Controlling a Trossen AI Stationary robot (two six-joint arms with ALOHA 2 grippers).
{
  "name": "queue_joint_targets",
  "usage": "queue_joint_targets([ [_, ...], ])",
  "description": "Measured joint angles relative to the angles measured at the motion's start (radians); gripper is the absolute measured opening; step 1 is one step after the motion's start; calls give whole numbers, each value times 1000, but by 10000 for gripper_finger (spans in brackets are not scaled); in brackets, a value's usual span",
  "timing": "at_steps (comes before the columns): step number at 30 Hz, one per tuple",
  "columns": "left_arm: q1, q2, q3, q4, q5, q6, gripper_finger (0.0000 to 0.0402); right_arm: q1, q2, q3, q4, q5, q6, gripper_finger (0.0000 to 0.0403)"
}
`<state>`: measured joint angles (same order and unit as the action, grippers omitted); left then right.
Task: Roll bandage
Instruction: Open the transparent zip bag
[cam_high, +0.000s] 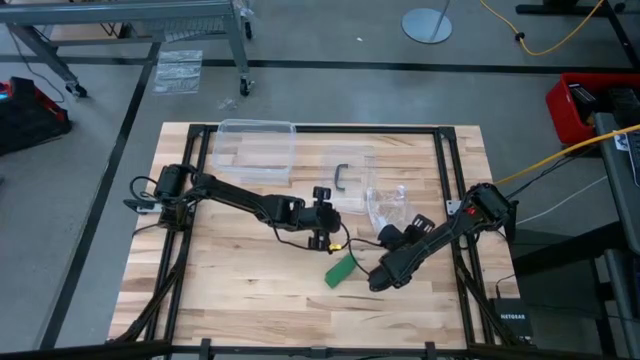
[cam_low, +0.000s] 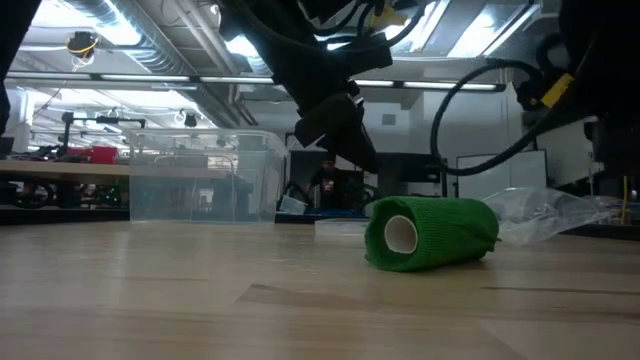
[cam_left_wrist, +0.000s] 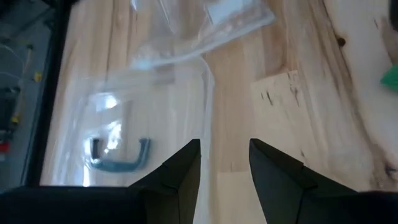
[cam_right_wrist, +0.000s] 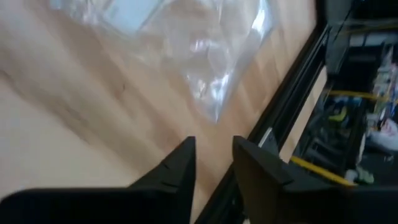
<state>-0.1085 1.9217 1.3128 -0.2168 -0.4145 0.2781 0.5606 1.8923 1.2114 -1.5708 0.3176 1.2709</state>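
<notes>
Wooden table (cam_high: 240, 290): green bandage (cam_low: 430, 233) lies rolled, on its side, untouched. Left gripper (cam_left_wrist: 225, 180) and right gripper (cam_right_wrist: 212, 171) both narrowly parted, empty.

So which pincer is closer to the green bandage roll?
It's close, but probably the left pincer; the right one is farther off, to the bandage roll's right. The left pincer sits just past the roll, toward the table's far side.

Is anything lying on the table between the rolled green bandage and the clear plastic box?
In the low view, a flat clear plastic item lies between the green cloth bandage roll and the clear plastic box.
</notes>
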Motion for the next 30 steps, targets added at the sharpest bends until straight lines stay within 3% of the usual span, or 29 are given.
queue_joint_targets([
  [6,0,34,1,190,-1,289,129,16,0,0,-1,-131,1,135],
  [16,7,184,2,491,1,749,130,209,0,0,0,-235,165,109],
  [21,24,249,1,602,7,864,130,287,0,0,1,-274,275,106],
  [30,65,283,3,658,144,955,130,350,0,-1,90,-278,437,106],
])
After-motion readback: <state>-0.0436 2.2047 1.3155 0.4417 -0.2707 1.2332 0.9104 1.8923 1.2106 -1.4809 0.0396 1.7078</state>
